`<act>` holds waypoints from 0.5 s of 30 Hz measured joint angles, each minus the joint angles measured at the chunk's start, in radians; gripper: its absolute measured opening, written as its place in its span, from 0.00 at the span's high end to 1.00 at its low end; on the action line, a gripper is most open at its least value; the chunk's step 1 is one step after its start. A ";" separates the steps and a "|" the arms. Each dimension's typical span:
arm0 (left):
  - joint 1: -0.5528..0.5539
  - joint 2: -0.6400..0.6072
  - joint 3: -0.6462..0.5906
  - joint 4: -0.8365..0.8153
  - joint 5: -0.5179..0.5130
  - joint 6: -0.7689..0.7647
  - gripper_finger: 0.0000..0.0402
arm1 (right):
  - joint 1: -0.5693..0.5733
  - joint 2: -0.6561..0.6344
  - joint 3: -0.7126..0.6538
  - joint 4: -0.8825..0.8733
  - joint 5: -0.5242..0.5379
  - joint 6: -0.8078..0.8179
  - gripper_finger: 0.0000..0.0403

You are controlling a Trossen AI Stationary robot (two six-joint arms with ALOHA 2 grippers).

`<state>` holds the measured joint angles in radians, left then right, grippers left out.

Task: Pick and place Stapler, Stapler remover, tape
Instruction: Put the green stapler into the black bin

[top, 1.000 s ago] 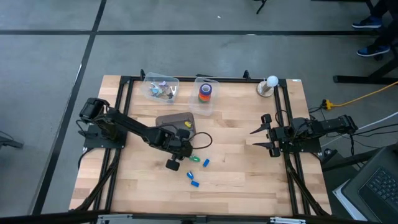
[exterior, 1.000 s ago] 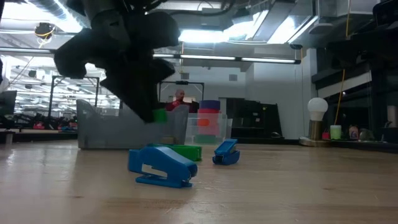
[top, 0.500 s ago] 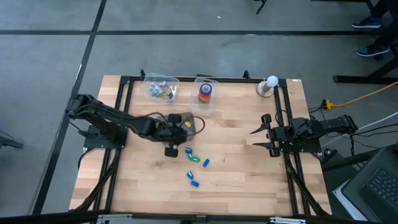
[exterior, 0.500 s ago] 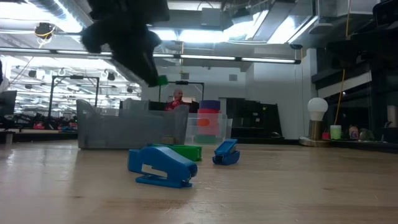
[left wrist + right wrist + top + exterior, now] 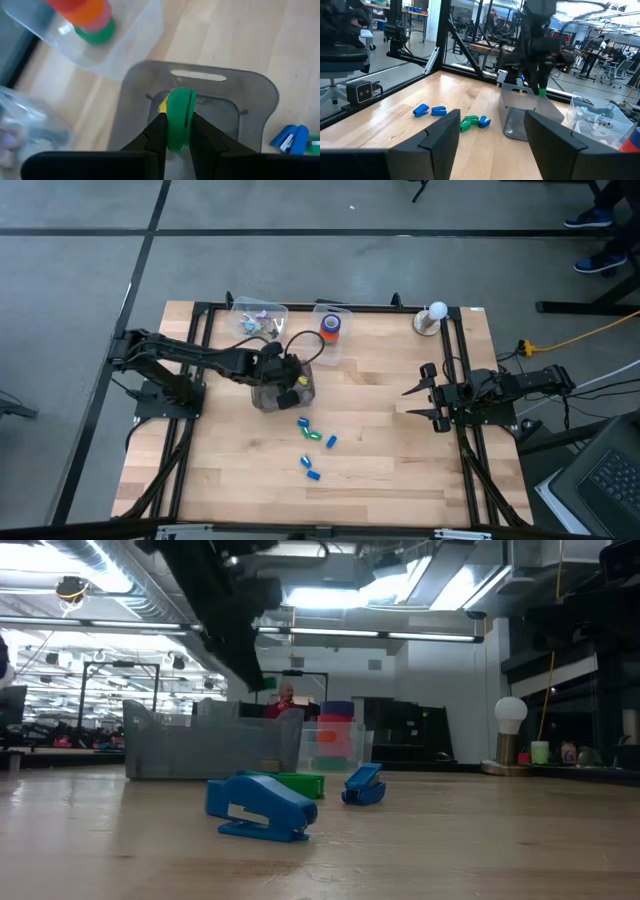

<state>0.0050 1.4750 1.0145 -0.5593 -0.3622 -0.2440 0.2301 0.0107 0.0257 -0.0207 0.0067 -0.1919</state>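
1. The left arm reaches from its base at the bench's (image 5: 400,470) left edge across toward the middle, its forearm nearly level and its wrist bent downward over the grey bin (image 5: 282,385).
2. The left gripper (image 5: 174,131) points down into that bin, its jaws closed on a small green stapler (image 5: 179,117) held upright between the two dark fingers (image 5: 156,134).
3. In the left wrist view the grey bin's floor lies directly beneath the held stapler, with a yellow piece (image 5: 163,105) showing just behind it.
4. The tape (image 5: 331,327), a stack of coloured rolls, stands in a clear container (image 5: 334,352) at the bench's far edge, just beyond the grey bin.
5. A second clear container (image 5: 258,318) with small mixed items sits beside it, to the left.
6. Loose blue and green staplers (image 5: 318,438) lie on the bare wood in front of the grey bin, apart from it; one blue stapler (image 5: 258,808) lies nearest in the low view.
7. The right arm rests at the bench's right edge, folded low, and the right gripper (image 5: 422,394) points inward with its jaws spread wide and empty.
8. A white lamp (image 5: 434,315) stands at the far right corner.
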 joint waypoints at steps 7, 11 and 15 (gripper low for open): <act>0.049 0.100 0.000 -0.022 0.075 -0.097 0.85 | 0.000 0.000 0.000 0.000 0.000 0.000 0.44; 0.058 0.133 0.000 -0.020 0.068 -0.136 0.81 | 0.000 0.000 0.000 0.000 0.000 0.000 0.44; 0.057 0.135 0.000 -0.020 0.028 -0.137 0.75 | 0.000 0.000 0.000 0.000 0.000 0.000 0.44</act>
<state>0.0617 1.6100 1.0145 -0.5792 -0.3340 -0.3813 0.2299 0.0109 0.0257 -0.0204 0.0067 -0.1917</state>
